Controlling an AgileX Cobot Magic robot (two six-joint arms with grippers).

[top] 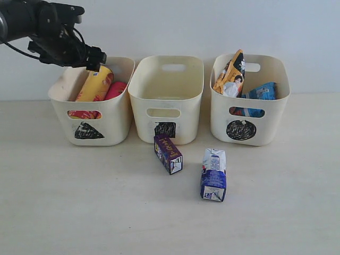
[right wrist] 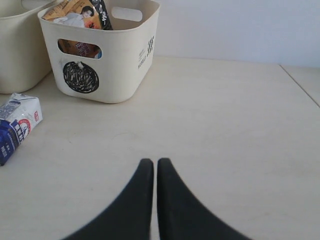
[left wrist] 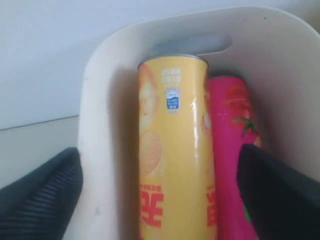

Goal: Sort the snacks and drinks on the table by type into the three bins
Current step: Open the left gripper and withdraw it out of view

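Purple carton (top: pixel 168 154) lies on the table (top: pixel 79 212) just in front of the square bin (top: pixel 186 106), long side slanting away from it. Left gripper (top: pixel 94 66) hangs wide open and empty, up and left of that bin, probably the nearer arm.

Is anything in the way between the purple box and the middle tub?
Nothing I can see. The purple carton lies on the table just in front of the square-marked middle tub, and the blue and white carton lies off to one side.
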